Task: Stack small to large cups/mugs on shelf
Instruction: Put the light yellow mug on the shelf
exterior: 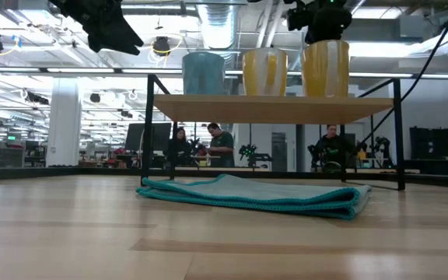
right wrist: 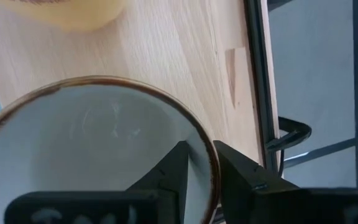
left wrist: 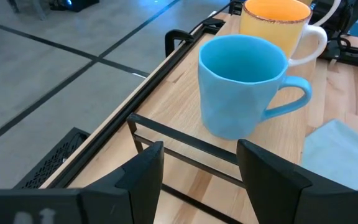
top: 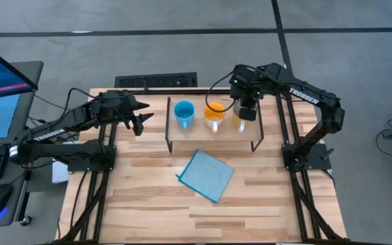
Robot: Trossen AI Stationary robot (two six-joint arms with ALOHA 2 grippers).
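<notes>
1. The right hand (top: 247,113) sits over the shelf's (top: 189,133) end at about 3 o'clock from the shelf's middle. Its fingers are narrow and pinch the rim of the white mug (right wrist: 92,155), one finger inside the wall and one outside.
2. On the shelf the three mugs stand in a row. The blue mug (top: 184,113) is at the 9 o'clock end, the orange mug (top: 214,111) is in the middle, and the white mug is beside it at the far end.
3. The step in hand looks like setting down the largest mug. The low view suggests its base is on the board, though the camera angle leaves that a little uncertain.
4. To finish well, make sure the base sits flat before letting go. Then open both fingers evenly so the rim is not dragged sideways.
5. Lift straight up afterwards. The orange mug is just beside the white one, so a sideways exit could knock it.
6. Keep the white mug clear of the shelf's edge.
7. The left hand (top: 140,120) waits at 9 o'clock off the shelf, fingers wide and empty. The blue cloth (top: 206,175) lies on the desk (top: 148,204) at 6 o'clock.
</notes>
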